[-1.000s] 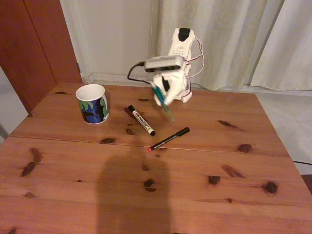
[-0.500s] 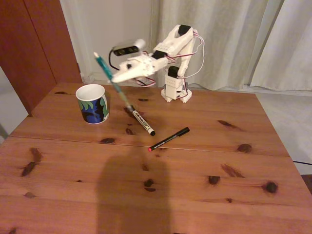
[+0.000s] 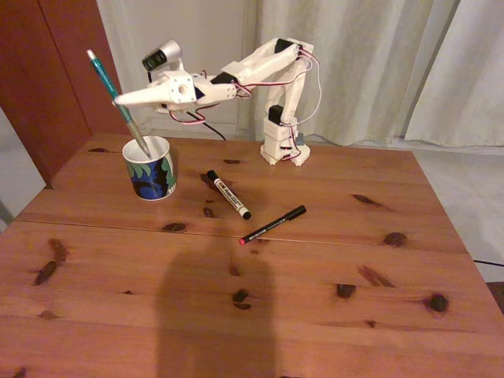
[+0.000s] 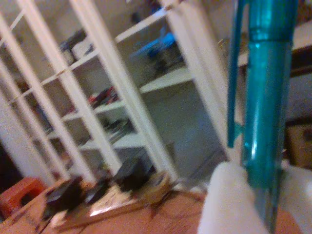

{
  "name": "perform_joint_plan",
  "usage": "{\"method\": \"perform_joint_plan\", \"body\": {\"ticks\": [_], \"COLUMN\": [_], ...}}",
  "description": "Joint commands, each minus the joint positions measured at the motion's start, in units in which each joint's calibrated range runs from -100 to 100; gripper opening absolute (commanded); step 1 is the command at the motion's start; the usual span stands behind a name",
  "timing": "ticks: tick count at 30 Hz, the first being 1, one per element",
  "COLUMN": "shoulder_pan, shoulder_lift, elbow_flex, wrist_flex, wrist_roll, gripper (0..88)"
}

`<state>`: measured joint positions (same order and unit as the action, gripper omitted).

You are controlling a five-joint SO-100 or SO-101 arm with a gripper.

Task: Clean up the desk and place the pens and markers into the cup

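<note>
Tabletop (image 3: pixel 315 315): reddish-brown pine, dark knots throughout.
Cup (image 3: pixel 150 168): white, blue, green and black leafy pattern on side; inside white.
Pen (image 3: pixel 116 98) in gripper (image 3: pixel 118 100): teal-green, translucent teal in wrist view (image 4: pixel 265 97); lower end greyish.
Marker (image 3: pixel 228 194): white barrel, black ends, dark print on barrel.
Thin pen (image 3: pixel 273 224): black, red tip.
Arm (image 3: pixel 260 67): white body, black joint parts, red and white wiring.
Curtains (image 3: pixel 378 63): pale grey-white.
Door panel (image 3: pixel 63 71): dark reddish-brown.

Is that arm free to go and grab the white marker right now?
Probably not yet: the gripper is shut on the teal pen, whose tip sits at the cup. The white marker itself lies uncovered on the desk.
</note>
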<state>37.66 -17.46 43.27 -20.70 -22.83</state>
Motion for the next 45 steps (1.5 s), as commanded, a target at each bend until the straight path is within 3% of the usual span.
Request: {"method": "perform_joint_plan", "body": {"ticks": [1,25,45], "shoulder_pan": [2.03,7.33,14.81], "shoulder_lift": [-0.29,-0.87,-0.79], "elbow_flex": [-3.95,2.90,3.08], "wrist_flex": [-1.80,-1.63,-1.63], "wrist_roll": [0.20,9.21,10.99], "gripper": [0.8,0.8,0.8]}}
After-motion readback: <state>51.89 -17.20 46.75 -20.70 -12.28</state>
